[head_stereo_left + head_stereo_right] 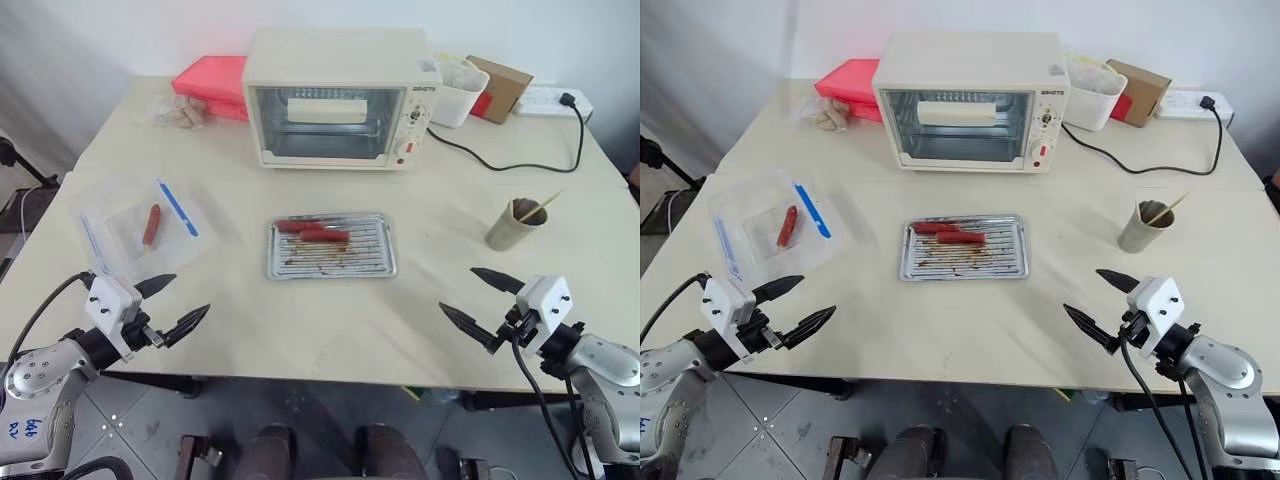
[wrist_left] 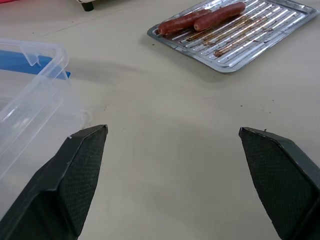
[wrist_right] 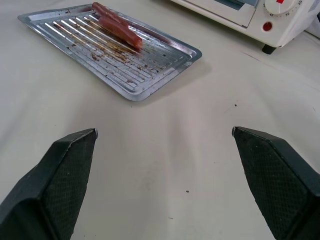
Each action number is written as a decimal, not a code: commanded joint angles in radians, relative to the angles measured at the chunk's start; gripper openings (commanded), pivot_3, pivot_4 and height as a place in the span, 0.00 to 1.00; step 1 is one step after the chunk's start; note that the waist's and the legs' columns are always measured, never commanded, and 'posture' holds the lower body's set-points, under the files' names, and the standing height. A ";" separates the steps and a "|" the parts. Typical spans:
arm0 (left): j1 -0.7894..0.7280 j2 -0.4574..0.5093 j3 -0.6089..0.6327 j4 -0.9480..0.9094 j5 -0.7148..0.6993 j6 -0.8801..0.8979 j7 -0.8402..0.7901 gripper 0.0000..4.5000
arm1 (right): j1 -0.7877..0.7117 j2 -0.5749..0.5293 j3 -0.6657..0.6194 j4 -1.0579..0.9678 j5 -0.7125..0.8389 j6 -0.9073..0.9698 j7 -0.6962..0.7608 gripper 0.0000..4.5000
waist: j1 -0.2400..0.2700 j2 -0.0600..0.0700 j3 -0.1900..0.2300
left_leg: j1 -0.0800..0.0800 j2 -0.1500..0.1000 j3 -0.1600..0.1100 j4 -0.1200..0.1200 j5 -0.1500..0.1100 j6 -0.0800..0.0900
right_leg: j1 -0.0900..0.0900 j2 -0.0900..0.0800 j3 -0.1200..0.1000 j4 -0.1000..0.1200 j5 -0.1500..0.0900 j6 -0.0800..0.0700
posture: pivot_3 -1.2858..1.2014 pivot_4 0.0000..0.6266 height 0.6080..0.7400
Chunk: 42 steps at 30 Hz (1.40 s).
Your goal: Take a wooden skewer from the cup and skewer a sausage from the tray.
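The left hand (image 1: 170, 305) hovers over the near left edge of the pale cream bench (image 1: 330, 320), its two black fingers (image 2: 75, 175) spread wide with nothing between them. The right hand (image 1: 483, 305) hovers over the near right edge, also spread wide and empty.

Ahead of both hands and between them lies the flat rectangular silver metal tray (image 1: 370, 262) with a ribbed bottom and brown grease stains. Two short glossy red sausages (image 1: 325, 235) lie side by side and touching at its far left part; where one ends and the other begins is hard to tell from the head views, clearer in the left wrist view (image 2: 220, 16).

Ahead of the right hand and a little to its outer side stands the small grey-beige metallic cup (image 1: 514, 226), well apart from the fingers. A thin pale wooden skewer (image 1: 540, 208) leans out of it toward the right; its lower part is hidden inside the cup, and how many sticks stand there cannot be told.

Just ahead of the left hand lies a clear plastic box with blue strips (image 1: 178, 208), holding another red sausage (image 1: 151, 225); the box's edges are faint against the bench.

Far beyond the tray sits a white toaster oven (image 1: 340, 95). Behind it a red flat box (image 1: 205, 80), a white tub (image 1: 455, 95) and a brown cardboard box (image 1: 505, 88) are partly hidden.
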 commanded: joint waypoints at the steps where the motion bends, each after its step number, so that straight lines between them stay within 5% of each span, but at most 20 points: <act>1: 0.002 0.005 0.008 -0.027 -0.006 -0.021 -0.013 0.99 | -0.011 -0.013 -0.012 -0.025 0.028 0.003 0.015 1.00 | 0.000 0.000 0.000 | 0.000 0.000 0.000 0.000 0.000 0.000 | 0.000 0.000 0.000 0.000 0.000 0.000 | 0.52 0.24 1.00; 11: -0.230 0.031 -0.126 -0.152 -0.229 0.187 -0.142 0.99 | 0.062 -0.113 -0.304 0.090 0.043 -0.019 -0.002 1.00 | 0.027 0.000 0.000 | -0.001 -0.003 -0.001 0.001 0.000 0.001 | 0.001 0.001 -0.001 0.000 0.000 0.001 | 0.52 0.24 1.00; 18: -0.350 -0.004 -0.210 -0.127 -0.210 0.201 -0.144 0.99 | -0.004 -0.186 -0.305 0.239 0.012 -0.084 0.046 1.00 | -0.007 0.000 0.000 | 0.002 -0.002 0.009 0.000 0.000 0.003 | -0.001 0.004 0.000 0.000 0.002 0.003 | 0.52 0.24 1.00; 22: -0.357 -0.018 -0.210 -0.092 -0.193 0.183 -0.144 0.99 | -0.225 -0.346 -0.171 0.300 -0.007 0.044 0.136 1.00 | -0.033 0.003 0.002 | 0.004 -0.001 0.014 0.001 0.001 0.005 | -0.001 0.004 0.004 0.002 0.004 0.006 | 0.52 0.24 1.00; 28: -0.351 -0.032 -0.226 -0.104 -0.208 0.199 -0.146 0.99 | -0.739 -0.554 0.196 0.421 -0.148 0.283 0.357 1.00 | -0.023 0.007 0.004 | 0.006 0.001 0.014 -0.001 0.001 0.005 | -0.002 0.001 0.011 -0.001 0.005 0.006 | 0.52 0.24 1.00; 32: -0.329 -0.052 -0.240 -0.115 -0.195 0.189 -0.136 0.99 | -1.103 -0.515 0.421 0.612 -0.348 0.302 0.444 1.00 | -0.018 0.006 0.005 | -0.009 -0.001 0.014 0.002 0.000 0.005 | -0.015 0.001 0.013 0.000 0.005 0.005 | 0.52 0.24 1.00; 42: -0.286 -0.066 -0.251 -0.161 -0.200 0.202 -0.108 0.99 | -1.506 -0.362 0.698 1.093 -0.691 -0.029 0.573 1.00 | -0.023 0.006 0.005 | -0.027 -0.005 0.017 0.006 0.000 0.006 | -0.035 0.001 0.007 0.010 0.007 0.008 | 0.52 0.24 1.00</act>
